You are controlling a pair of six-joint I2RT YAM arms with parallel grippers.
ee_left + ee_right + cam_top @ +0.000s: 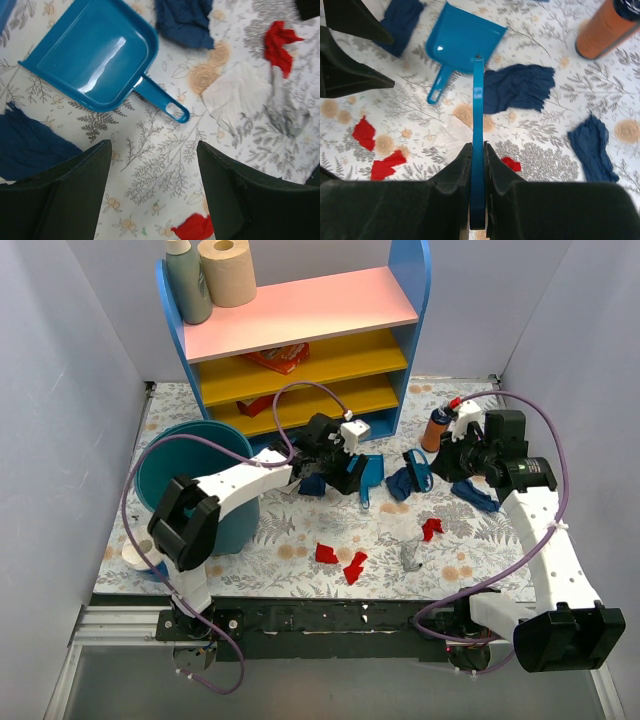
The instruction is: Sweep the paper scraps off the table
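The blue dustpan (372, 476) lies on the floral table (285, 532), also in the left wrist view (95, 60) and right wrist view (462, 40). My left gripper (338, 472) is open and empty (155, 190) well above the cloth, near the dustpan's handle. My right gripper (442, 462) is shut on the brush's thin blue handle (478, 100); its bristles are hidden. Paper scraps lie around: dark blue wads (401, 483) (476, 496) (182, 20), red ones (327, 553) (354, 567) (432, 529) (277, 45), a white one (235, 95) and a grey one (287, 112).
A teal bucket (195, 480) stands at the left behind my left arm. The pink, yellow and blue shelf unit (300, 330) fills the back. An orange bottle (437, 428) stands by my right gripper. The black rail (330, 620) runs along the front edge.
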